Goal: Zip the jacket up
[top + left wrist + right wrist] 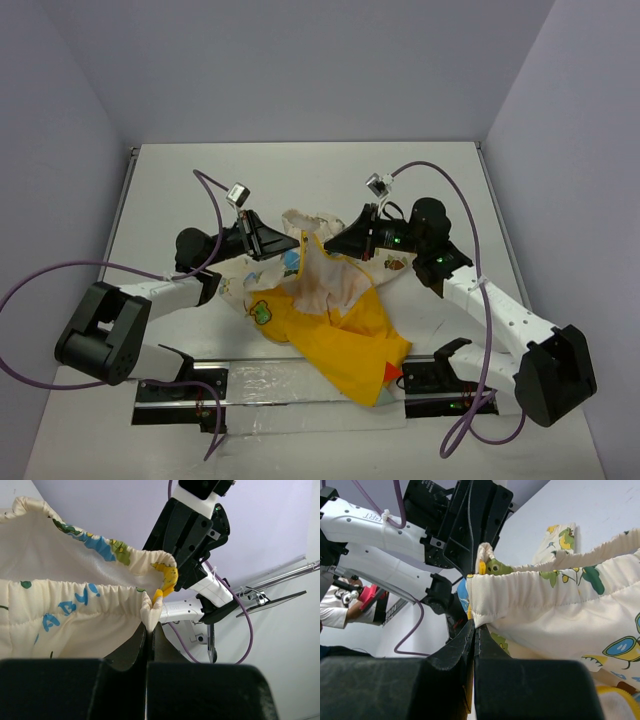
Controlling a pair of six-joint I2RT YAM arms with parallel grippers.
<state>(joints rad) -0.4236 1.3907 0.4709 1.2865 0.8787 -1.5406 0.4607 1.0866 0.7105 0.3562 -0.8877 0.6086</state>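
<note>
The jacket (340,335) lies mid-table, with the yellow shell, a green patch and a red tip toward the front and the cream cartoon-print lining (322,278) lifted at the back. My left gripper (283,241) is shut on a corner of the cream gathered hem (149,611), which sits pinched between its jaws (149,630). My right gripper (338,241) is shut on the facing hem corner (485,615) between its jaws (474,628). The two grippers sit close together and hold the hem off the table. Yellow trim (167,580) shows between them.
A black and metal rail (230,380) with a clear plastic sheet lies along the near edge, under the jacket's yellow end. Purple cables (60,275) loop beside both arms. Grey walls close in the table on three sides.
</note>
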